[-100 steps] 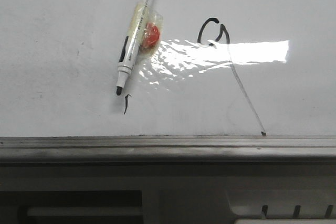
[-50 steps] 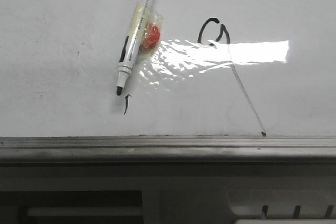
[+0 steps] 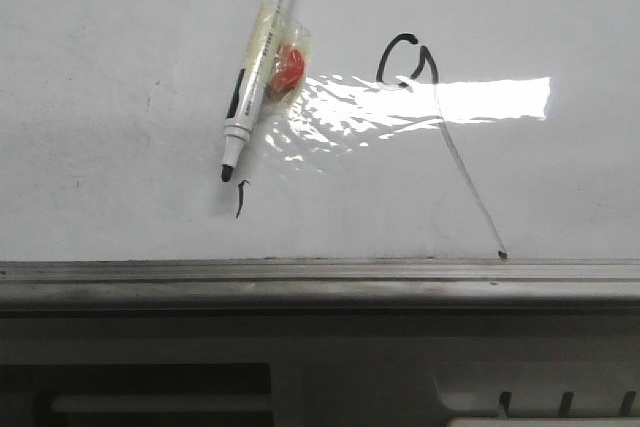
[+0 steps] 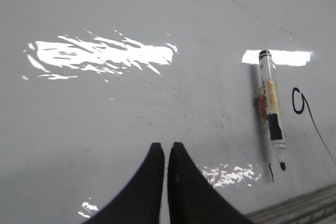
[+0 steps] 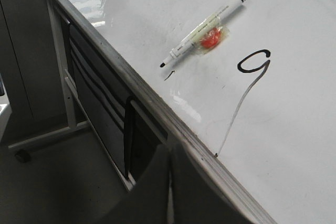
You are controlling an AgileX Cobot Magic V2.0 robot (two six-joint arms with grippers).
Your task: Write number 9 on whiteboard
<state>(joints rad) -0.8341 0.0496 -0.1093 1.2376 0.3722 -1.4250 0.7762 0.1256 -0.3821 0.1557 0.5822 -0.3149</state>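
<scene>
Three views cover the whiteboard (image 3: 120,67), and each shows something the others lack. Only the front view shows the full grey bottom rail (image 3: 320,282) running straight across below the board; neither gripper appears in it. Only the left wrist view shows the left gripper (image 4: 165,153) up close, its two dark jaws pressed together with just a thin slit between them, hovering over bare board surface well apart from the pen (image 4: 272,106). Only the right wrist view shows the right gripper (image 5: 169,156), jaws likewise closed and empty, sitting over the board's rail edge, plus the frame and the floor (image 5: 47,192) beyond that edge.

Count of items: one number 9 (image 3: 440,117), one pen, one short black tick mark (image 3: 240,199), one red blob (image 3: 287,65) taped to the pen barrel under clear tape.

The number 9 is drawn on the board to the right of the pen: a small open loop on top and a long, fainter slanted tail ending in a dot just above the rail. The pen lies tilted, uncapped tip pointing down toward the rail, with the tick mark just below the tip.

Open room: wide bare board lies left of the pen and right of the figure. Bright glare patches cross the surface between pen and figure.
</scene>
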